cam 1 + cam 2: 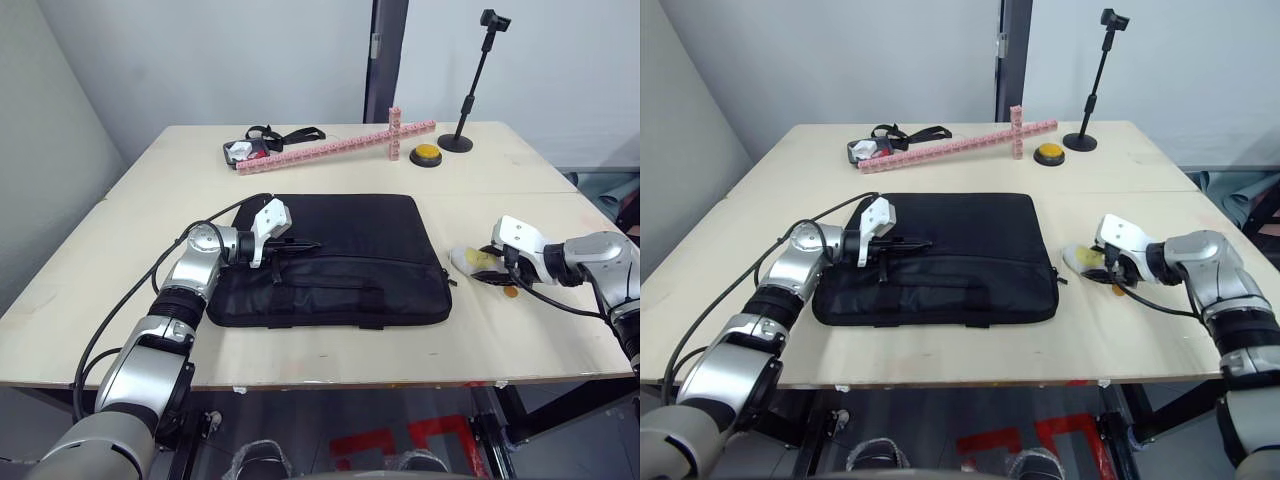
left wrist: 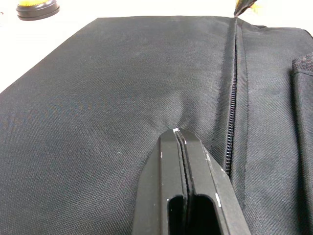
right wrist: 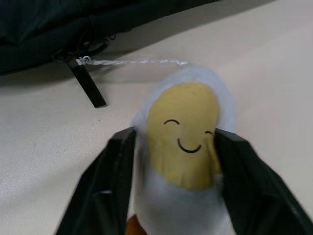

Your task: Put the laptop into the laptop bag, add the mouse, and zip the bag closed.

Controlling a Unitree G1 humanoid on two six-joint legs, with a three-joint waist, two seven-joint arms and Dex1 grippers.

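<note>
My right claw (image 1: 1110,268) is clamped on the plush egg (image 3: 182,147), not a mouse, on the worktop (image 1: 560,330) just beside the bag (image 1: 340,255). If that goes in, the task fails. My left claw (image 1: 308,245) rests with fingers pressed together on the bag's top, near the zip (image 2: 234,98). I can't tell if the laptop is inside; the bag already looks zipped closed.
</note>
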